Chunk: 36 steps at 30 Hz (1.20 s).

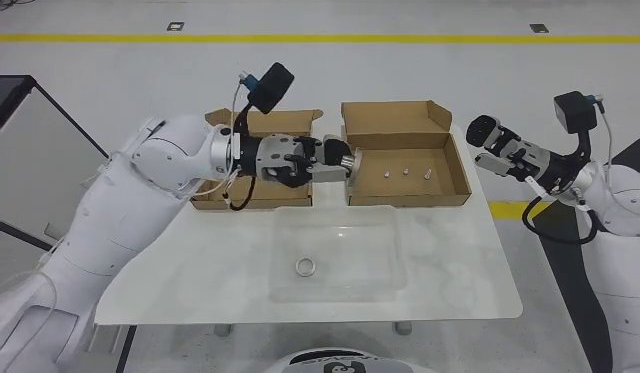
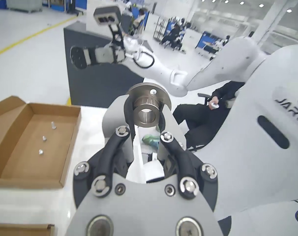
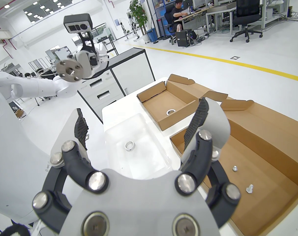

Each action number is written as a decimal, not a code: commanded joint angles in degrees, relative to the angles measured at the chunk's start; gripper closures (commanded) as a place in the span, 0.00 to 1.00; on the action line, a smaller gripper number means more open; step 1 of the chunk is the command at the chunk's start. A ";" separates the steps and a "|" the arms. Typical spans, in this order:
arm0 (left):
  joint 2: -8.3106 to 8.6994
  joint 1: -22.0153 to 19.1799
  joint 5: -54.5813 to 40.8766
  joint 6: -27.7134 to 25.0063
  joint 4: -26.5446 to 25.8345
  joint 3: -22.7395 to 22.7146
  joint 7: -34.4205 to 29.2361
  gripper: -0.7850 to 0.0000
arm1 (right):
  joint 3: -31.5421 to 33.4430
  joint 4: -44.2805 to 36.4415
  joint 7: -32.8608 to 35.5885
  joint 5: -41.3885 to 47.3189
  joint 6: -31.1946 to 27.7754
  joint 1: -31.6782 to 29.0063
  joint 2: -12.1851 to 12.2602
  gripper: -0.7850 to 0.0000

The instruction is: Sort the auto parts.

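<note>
The left gripper (image 1: pixel 338 160) is clamped on a silver flanged metal bushing (image 2: pixel 144 110), holding it in the air at the left wall of the open brown cardboard box (image 1: pixel 390 189) containing three small screws, while the right gripper (image 1: pixel 483 131) hangs with fingers apart just beyond that box's right side.

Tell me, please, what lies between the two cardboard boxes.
In the top view, the left claw, shut on a flanged metal bushing, hangs over the gap between the left box and the right box.
</note>
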 commanded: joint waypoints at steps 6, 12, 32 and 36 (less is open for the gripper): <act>-0.67 0.30 -11.25 -6.80 0.17 -0.84 2.36 1.00 | 0.00 0.00 0.00 0.00 0.00 0.00 0.00 0.00; -1.47 -0.06 -22.70 -11.07 -1.30 -1.24 1.05 1.00 | 0.00 0.00 0.00 0.00 0.00 0.00 0.00 0.00; -8.12 5.08 -41.05 -11.07 -7.73 -7.34 0.63 1.00 | 0.00 0.00 0.00 0.00 0.00 0.00 0.00 0.00; -9.56 5.53 -41.79 -11.07 -7.29 -7.74 0.63 1.00 | 0.00 0.00 0.00 0.00 0.00 0.00 0.00 0.00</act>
